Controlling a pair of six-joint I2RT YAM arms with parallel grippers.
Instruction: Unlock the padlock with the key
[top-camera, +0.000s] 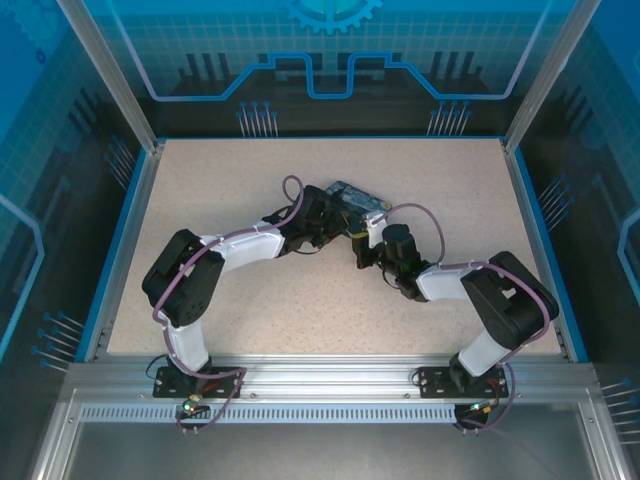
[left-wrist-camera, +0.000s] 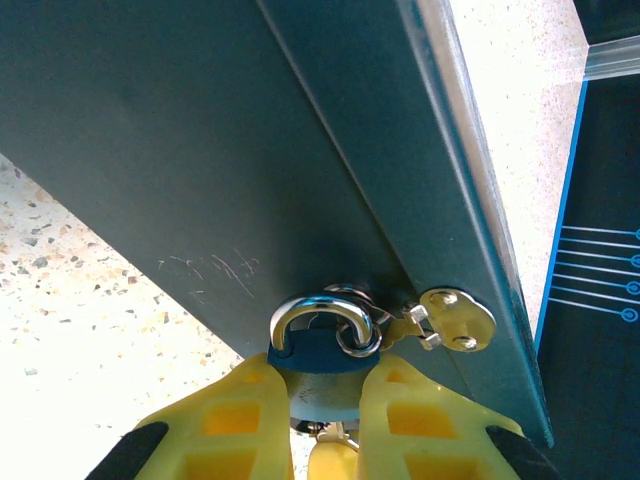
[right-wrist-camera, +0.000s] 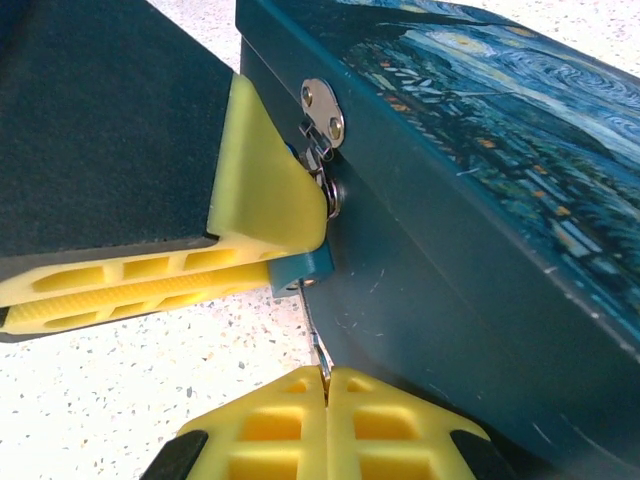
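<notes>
The right gripper (right-wrist-camera: 327, 385) presses its yellow fingers together on the key (right-wrist-camera: 318, 350), a thin sliver standing up to the underside of the padlock (right-wrist-camera: 305, 268). The left gripper (left-wrist-camera: 318, 400) pinches the padlock's blue body. The padlock's silvery shackle loops through the hasp (left-wrist-camera: 455, 318) on the starry-night box (right-wrist-camera: 480, 150). The box sits mid-way across the table (top-camera: 250, 300), nearer its far edge.

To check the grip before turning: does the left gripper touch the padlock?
Touching. The left wrist view shows the left gripper clamping the padlock: its yellow fingers press both sides of the blue body, no gap.
</notes>
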